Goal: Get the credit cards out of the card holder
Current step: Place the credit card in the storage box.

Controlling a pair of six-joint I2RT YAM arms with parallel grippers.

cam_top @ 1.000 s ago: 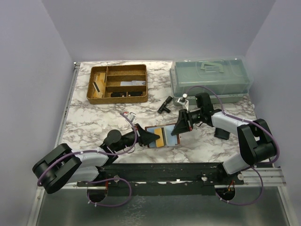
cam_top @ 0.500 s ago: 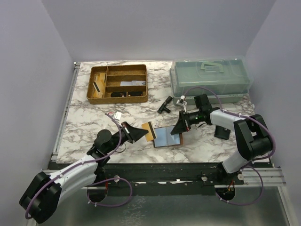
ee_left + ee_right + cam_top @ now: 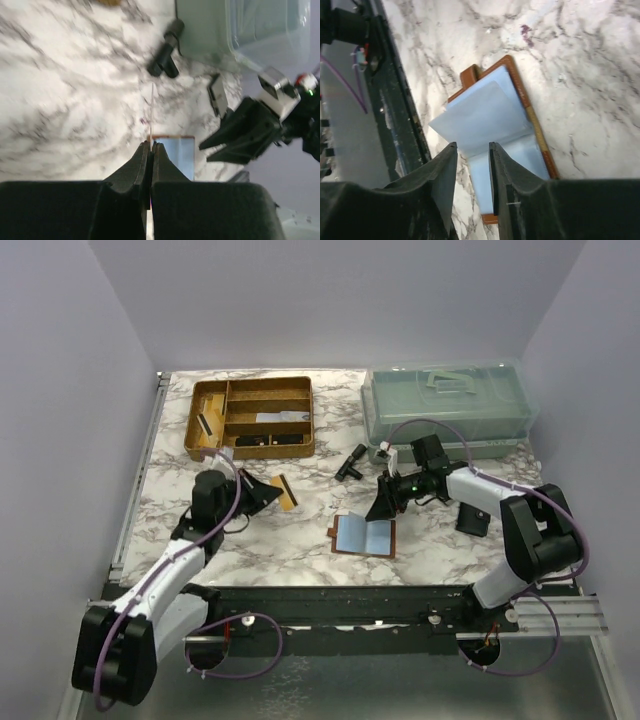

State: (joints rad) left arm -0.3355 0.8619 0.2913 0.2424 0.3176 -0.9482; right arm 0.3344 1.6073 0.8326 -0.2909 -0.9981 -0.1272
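The reddish-brown card holder (image 3: 364, 537) lies open on the marble table, its light blue inside facing up. I cannot tell whether that blue is a card or a sleeve. My left gripper (image 3: 270, 490) is shut on a tan credit card (image 3: 286, 491) and holds it up, left of the holder and apart from it. In the left wrist view the card (image 3: 152, 112) shows edge-on between the fingers, with the holder (image 3: 176, 153) beyond. My right gripper (image 3: 379, 508) is open and empty, just above the middle of the holder's far edge. The right wrist view shows the holder (image 3: 485, 112) under the gripper (image 3: 471, 149).
A gold-brown divided tray (image 3: 252, 418) stands at the back left. A clear lidded box (image 3: 445, 403) stands at the back right. A small black object (image 3: 351, 462) lies in front of the box. A black pouch (image 3: 472, 520) lies by the right arm.
My left gripper pulled the tan card out of the holder and swung it left and back. The holder shifted slightly right and now shows only blue. The right gripper came down and opened.
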